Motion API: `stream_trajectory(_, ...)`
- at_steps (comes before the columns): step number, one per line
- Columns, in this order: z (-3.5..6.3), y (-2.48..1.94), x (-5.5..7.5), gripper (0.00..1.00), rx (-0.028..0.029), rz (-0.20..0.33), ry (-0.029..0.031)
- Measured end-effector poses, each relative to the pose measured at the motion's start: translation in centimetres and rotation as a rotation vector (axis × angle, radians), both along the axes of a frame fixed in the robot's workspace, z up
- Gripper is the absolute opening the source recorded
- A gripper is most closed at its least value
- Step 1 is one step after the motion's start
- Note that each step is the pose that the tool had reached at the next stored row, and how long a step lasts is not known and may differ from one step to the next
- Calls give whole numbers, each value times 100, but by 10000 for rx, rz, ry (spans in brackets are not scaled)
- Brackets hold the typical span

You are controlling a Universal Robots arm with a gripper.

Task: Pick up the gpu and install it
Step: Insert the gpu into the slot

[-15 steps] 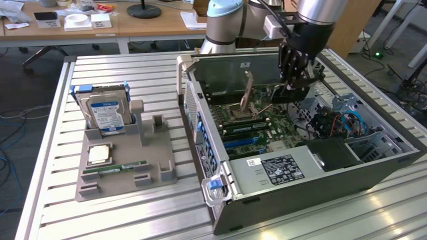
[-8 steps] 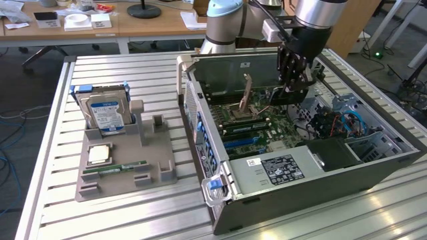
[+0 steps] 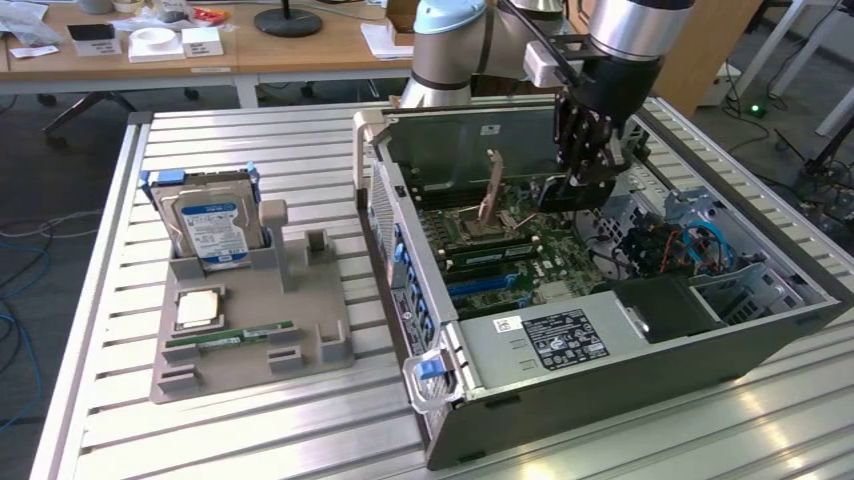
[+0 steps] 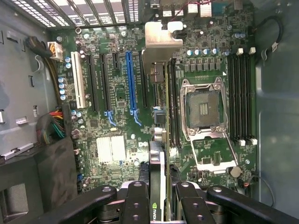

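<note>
The gpu [image 4: 160, 140] hangs edge-on inside the open computer case [image 3: 400, 230], its silver end bracket [image 4: 161, 39] towards the case's rear wall. My gripper [image 4: 159, 186] is shut on the card's upper edge, one black finger on each side. The card hovers above the motherboard [image 4: 117, 116], between the blue slot [image 4: 131, 79] and the CPU socket [image 4: 205, 109]. Whether its lower edge touches a slot I cannot tell. In the exterior view my gripper [image 3: 587, 170] reaches down into the case, and the gpu's bracket [image 3: 493, 185] stands upright beside it.
On the exterior view's left, a grey tray [image 3: 307, 340] holds a hard drive [image 3: 214, 225], a CPU [image 3: 200, 308] and a RAM stick [image 3: 247, 335]. A power supply [image 3: 561, 340], cables [image 3: 694, 245] and the case walls crowd the gripper.
</note>
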State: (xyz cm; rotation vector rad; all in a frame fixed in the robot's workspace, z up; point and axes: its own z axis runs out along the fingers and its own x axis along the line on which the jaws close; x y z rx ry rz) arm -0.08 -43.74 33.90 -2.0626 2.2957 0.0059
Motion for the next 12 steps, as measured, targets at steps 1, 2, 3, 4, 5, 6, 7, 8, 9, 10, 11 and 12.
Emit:
stream_trajectory(1,-10,0,0,27,0,0,0)
stream_trajectory(2,-19,0,0,27,0,0,0)
stream_trajectory(3,-27,0,0,27,0,0,0)
stream_trajectory(4,-34,0,0,27,0,0,0)
stream_trajectory(5,-38,0,0,27,-1,0,0)
stream_trajectory(6,-38,0,0,27,-2,0,1)
stream_trajectory(7,-38,0,0,27,-2,0,0)
stream_trajectory(8,-38,0,0,27,-2,0,0)
stream_trajectory(9,-38,0,0,27,-1,0,0)
stream_trajectory(10,-38,0,0,27,-1,0,0)
stream_trajectory(11,-38,0,0,27,0,0,0)
stream_trajectory(12,-38,0,0,27,-1,0,0)
